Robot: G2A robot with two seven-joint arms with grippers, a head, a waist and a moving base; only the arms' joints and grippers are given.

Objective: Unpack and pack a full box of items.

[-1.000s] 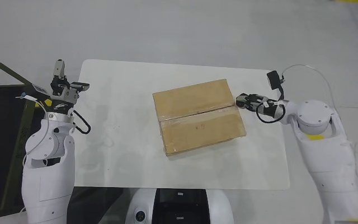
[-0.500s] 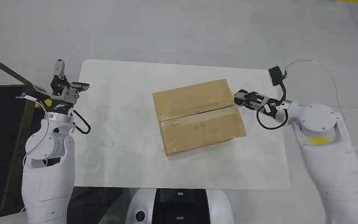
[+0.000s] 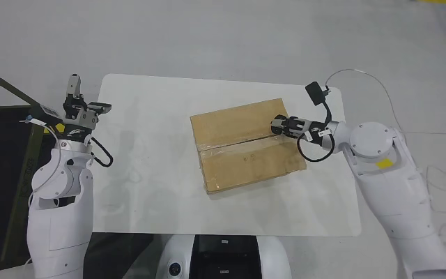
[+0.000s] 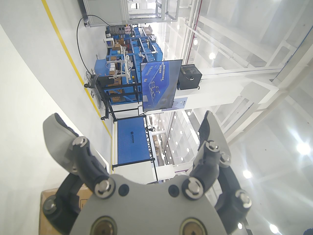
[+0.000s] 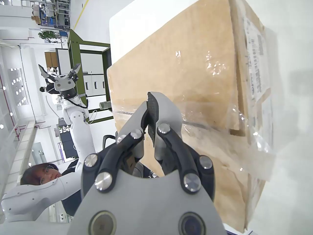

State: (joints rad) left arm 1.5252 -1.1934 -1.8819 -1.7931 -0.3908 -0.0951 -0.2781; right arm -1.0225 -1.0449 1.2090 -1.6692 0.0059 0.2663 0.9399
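A closed brown cardboard box point(image 3: 245, 144) sealed with clear tape along its middle seam sits in the centre of the white table point(image 3: 146, 181). My right gripper point(image 3: 277, 125) is shut and empty, its tip over the box's right end near the taped seam. In the right wrist view the shut gripper point(image 5: 151, 106) points along the box point(image 5: 195, 57) top just above the tape. My left gripper point(image 3: 72, 87) is held up at the table's far left edge, well away from the box. In the left wrist view its fingers point(image 4: 58, 133) stand wide apart with nothing between them.
A dark green cart point(image 3: 14, 146) stands off the table's left side. A white label point(image 5: 256, 57) is stuck on the box's end face. Bare table surface surrounds the box on all sides.
My right gripper has moved left from beside the box's right end to over its top at the seam. The left arm has stayed still.
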